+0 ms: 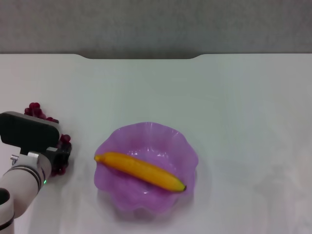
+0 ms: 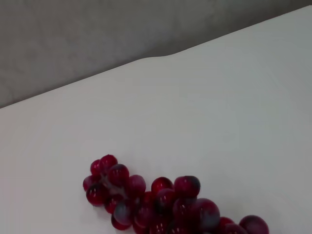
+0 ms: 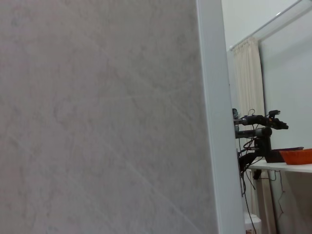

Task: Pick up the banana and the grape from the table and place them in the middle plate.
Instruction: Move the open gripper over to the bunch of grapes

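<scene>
The banana (image 1: 140, 171) lies inside the middle plate (image 1: 185, 146), stretched slantwise across the bowl with one end near the rim on my left side and its darker tip toward the nearer right part of the dish. The grape (image 1: 35, 110) bunch sits on the table (image 1: 219, 97) well to the left of the plate, a dark red cluster whose far end shows beyond my wrist housing while more berries peek out beside and under my left gripper (image 1: 61, 155). That gripper is down over the near part of the bunch, its dark body covering the middle of it; whether my fingers are spread or pressed onto the fruit I cannot tell. From my left wrist, the grape (image 2: 161, 200) cluster lies on the white table (image 2: 219, 122). My right arm is parked out of the head view, its wrist camera facing a grey wall (image 3: 97, 117).
</scene>
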`<state>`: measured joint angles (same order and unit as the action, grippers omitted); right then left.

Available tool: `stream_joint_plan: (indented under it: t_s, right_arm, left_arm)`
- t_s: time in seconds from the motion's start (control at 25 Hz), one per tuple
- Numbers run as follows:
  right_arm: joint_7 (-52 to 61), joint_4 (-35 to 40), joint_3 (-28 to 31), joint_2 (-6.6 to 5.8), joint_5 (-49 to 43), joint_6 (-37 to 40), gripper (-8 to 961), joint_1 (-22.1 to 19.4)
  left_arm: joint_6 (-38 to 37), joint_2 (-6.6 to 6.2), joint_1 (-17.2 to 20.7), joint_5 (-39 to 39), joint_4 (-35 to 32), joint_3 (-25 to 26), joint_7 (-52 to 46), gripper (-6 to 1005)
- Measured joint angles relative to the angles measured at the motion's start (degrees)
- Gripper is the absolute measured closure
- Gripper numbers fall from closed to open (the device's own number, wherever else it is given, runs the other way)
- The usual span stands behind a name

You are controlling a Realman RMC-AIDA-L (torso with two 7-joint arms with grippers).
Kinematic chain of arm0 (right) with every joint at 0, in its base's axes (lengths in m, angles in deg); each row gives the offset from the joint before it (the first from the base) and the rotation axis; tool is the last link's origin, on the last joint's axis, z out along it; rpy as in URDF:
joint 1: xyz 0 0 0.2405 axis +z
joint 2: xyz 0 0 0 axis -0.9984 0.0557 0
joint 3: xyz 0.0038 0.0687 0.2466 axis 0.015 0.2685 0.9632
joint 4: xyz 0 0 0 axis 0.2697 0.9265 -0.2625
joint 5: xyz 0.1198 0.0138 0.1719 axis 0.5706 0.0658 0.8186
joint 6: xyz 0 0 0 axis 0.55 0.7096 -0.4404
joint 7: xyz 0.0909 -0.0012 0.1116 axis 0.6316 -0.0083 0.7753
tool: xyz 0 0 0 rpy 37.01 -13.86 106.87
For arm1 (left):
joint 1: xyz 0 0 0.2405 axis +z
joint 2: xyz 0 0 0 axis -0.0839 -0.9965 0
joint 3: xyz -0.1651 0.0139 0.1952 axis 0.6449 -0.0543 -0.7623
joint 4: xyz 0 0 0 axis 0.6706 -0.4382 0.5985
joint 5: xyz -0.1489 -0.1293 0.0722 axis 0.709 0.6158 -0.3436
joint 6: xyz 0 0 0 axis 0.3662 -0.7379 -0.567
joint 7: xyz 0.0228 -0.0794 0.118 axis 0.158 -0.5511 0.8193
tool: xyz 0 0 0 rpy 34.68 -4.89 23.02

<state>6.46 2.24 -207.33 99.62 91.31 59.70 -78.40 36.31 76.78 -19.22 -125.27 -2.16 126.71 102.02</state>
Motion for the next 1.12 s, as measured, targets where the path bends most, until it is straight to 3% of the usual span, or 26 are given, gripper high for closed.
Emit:
stream_joint_plan:
  t_s: [1.12]
  right_arm:
    - [1.59,-0.26,0.0,-0.09,-0.15,0.14,950,0.12]
  left_arm:
    - [-3.01,-0.04,-0.29,0.08,0.08,0.38,0.73,488]
